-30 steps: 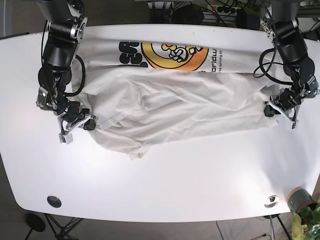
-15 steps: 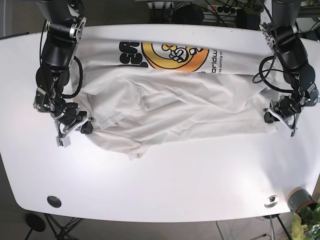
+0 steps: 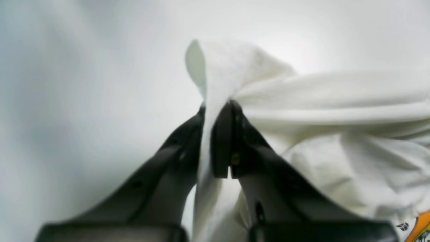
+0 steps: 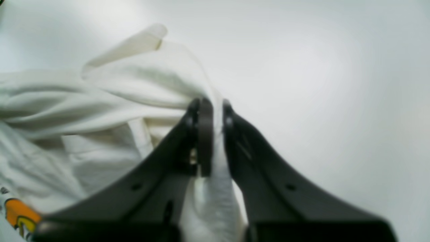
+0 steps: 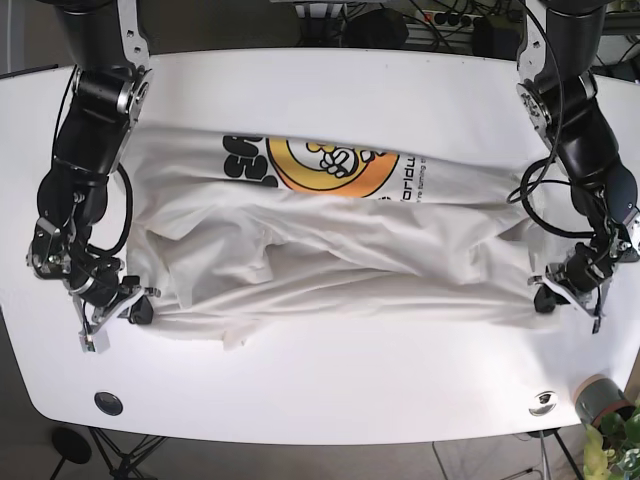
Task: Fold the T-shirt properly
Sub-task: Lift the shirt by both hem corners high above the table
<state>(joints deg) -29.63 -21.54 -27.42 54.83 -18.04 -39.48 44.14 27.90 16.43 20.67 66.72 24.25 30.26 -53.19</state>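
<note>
A white T-shirt with an orange and black print lies crumpled and stretched sideways across the white table. My left gripper, on the right of the base view, is shut on the shirt's edge; its black fingers pinch a fold of white cloth. On the left of the base view my right gripper is shut on the opposite edge, with fabric squeezed between its fingers. Both grippers are raised above the table's front half.
A round black fitting is set in the table's front left and a metal one in its front right. A small pot with a plant stands beyond the front right corner. Cables run behind the back edge.
Both grippers have pulled the held shirt edges toward the front of the table and farther apart. The whole shirt slid forward with them, and the print moved away from the back edge.
</note>
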